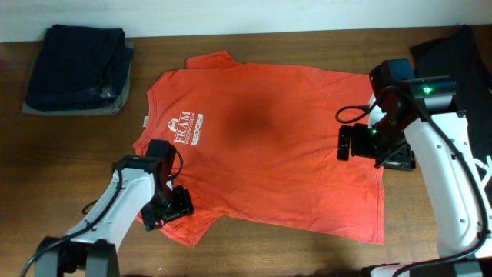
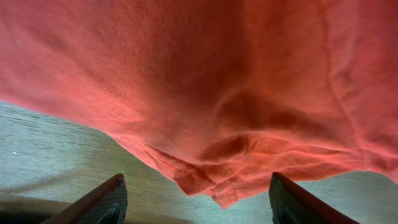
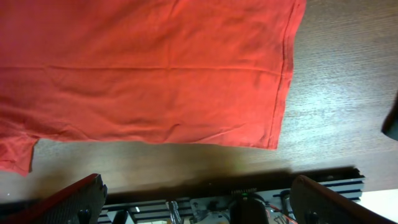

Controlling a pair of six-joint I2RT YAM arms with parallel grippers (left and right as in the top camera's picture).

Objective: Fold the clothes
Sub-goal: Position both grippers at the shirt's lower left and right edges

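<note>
Overhead, the red-orange T-shirt (image 1: 269, 146) lay flat mid-table, left gripper (image 1: 173, 206) at its seven o'clock sleeve, right gripper (image 1: 347, 143) at three o'clock; left wrist: jaws apart astride the sleeve hem (image 2: 214, 186), poised to pinch; right wrist: jaws wide, empty, short of the cloth.

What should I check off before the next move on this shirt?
1. Shirt spread flat on table, print up: ok.
2. Left gripper open astride the sleeve corner: ok.
3. Sleeve pinched: not ok, jaws stand apart.
4. Right gripper open: ok.
5. Hem inside right gripper: not ok, it lies ahead of the fingers.
6. Dark stack apart from shirt: ok.
</note>
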